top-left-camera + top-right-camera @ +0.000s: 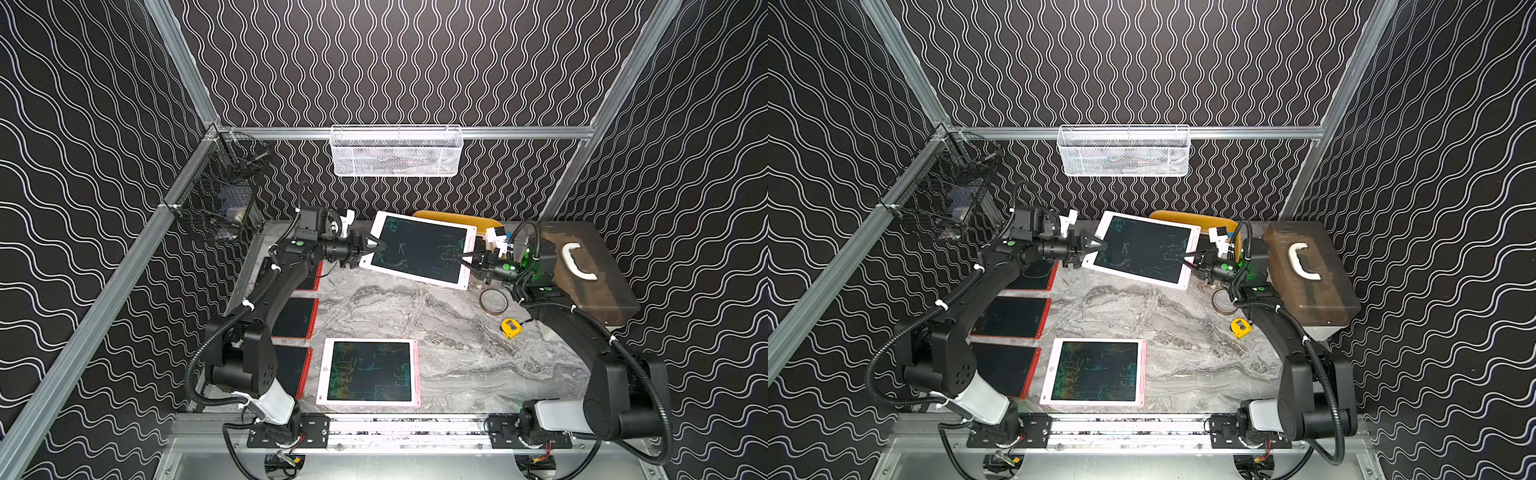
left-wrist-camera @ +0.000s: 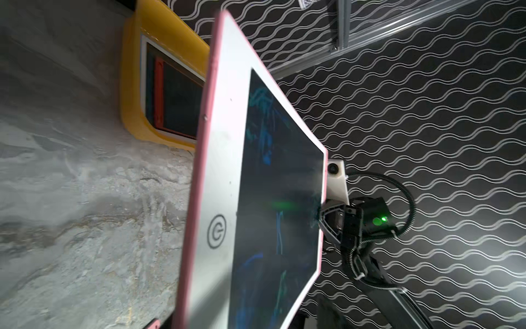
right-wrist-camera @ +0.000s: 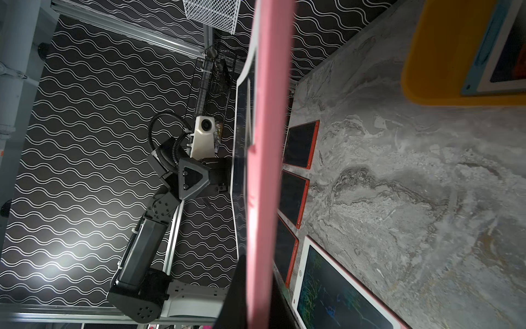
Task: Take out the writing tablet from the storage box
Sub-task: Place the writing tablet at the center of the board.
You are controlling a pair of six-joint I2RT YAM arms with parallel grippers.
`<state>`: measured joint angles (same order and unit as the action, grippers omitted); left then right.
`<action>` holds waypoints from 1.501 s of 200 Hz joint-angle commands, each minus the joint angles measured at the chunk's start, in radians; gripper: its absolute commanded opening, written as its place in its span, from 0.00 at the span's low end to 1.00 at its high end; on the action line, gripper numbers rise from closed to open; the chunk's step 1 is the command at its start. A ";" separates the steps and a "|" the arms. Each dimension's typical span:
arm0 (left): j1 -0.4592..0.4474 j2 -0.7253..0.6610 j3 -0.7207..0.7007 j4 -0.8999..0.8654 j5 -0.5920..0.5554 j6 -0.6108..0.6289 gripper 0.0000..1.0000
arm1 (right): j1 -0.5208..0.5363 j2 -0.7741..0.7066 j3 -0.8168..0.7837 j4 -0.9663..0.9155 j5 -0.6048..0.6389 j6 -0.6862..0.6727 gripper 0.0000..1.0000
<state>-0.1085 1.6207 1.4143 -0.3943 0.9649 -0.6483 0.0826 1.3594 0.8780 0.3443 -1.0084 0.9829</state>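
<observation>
**Surface and room.** One grey marbled tabletop (image 1: 436,332) is sitting inside an aluminium frame (image 1: 519,132). Black walls (image 1: 395,62) with white wavy lines are enclosing it.

**Baskets, 2.** A white mesh basket (image 1: 397,151) is hanging at 12 o'clock and a black wire basket (image 1: 220,195) at 10.

**Containers, 2.** The yellow storage box (image 1: 440,216) is resting at 12 to 1 o'clock and is holding at least two more tablets. A brown case (image 1: 602,291) is standing at 3.

**Tablets outside the box, 5.**
- The pink-framed writing tablet (image 1: 419,249) is hanging tilted above the table, just in front of the box.
- A second pink tablet (image 1: 370,372) is lying at 6.
- Three red-framed tablets (image 1: 1011,318) are lying in a row at 9.

**Small items, 2.** A tape roll (image 1: 493,300) and a yellow tape measure (image 1: 511,328) are lying at 4.

**Grippers, 2.** The right gripper (image 1: 463,258) is clenching the writing tablet's right edge. The left gripper (image 1: 376,246) is meeting the opposite edge, but it is open and not gripping.
</observation>
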 commanded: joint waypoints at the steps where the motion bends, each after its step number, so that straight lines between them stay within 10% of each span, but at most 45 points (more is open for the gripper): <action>1: 0.018 -0.026 0.026 -0.113 -0.136 0.107 0.85 | -0.001 -0.025 0.018 -0.144 0.073 -0.099 0.00; 62: 0.047 -0.192 0.015 -0.289 -0.440 0.237 0.99 | 0.008 -0.039 0.053 -0.373 0.177 -0.227 0.00; 168: -0.098 -0.493 -0.162 -0.306 -0.500 0.142 0.99 | 0.326 0.179 0.086 -0.258 0.299 -0.202 0.00; 300: -0.114 -0.565 -0.152 -0.425 -0.550 0.175 0.99 | 0.342 0.503 0.285 -0.441 0.368 -0.399 0.00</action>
<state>-0.2218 1.0431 1.2423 -0.8158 0.4309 -0.4980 0.4252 1.8225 1.0931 0.0349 -0.7116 0.6998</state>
